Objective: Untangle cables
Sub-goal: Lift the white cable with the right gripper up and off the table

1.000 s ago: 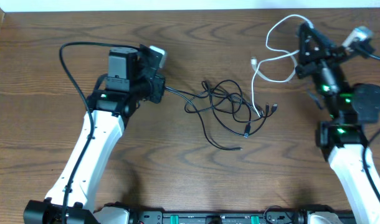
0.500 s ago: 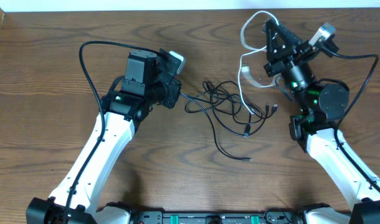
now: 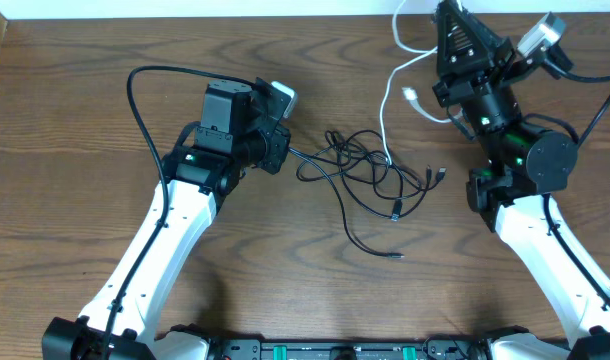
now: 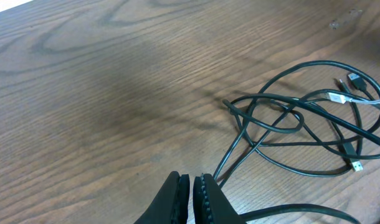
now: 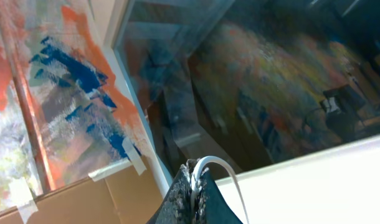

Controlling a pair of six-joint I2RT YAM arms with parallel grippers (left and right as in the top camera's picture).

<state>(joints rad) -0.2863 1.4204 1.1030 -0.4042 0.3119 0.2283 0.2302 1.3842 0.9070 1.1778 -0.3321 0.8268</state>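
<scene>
Black cables [image 3: 335,142] sprawl just ahead of my left hand [image 3: 282,152]; the counter [image 3: 65,200] on my far left lies open.

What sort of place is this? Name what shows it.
Probably a robot test bench in a workshop or studio: a wooden table with a left arm and right arm, tangled cables, and, in the right wrist view, a paint-daubed panel and taped cardboard.

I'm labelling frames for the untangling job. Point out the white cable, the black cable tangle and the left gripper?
white cable [image 3: 383,112], overhead view, its straight run above the tangle.
black cable tangle [image 3: 368,163], overhead view, middle of the knot.
left gripper [image 4: 190,179], left wrist view, between the shut jaws' tips.
</scene>
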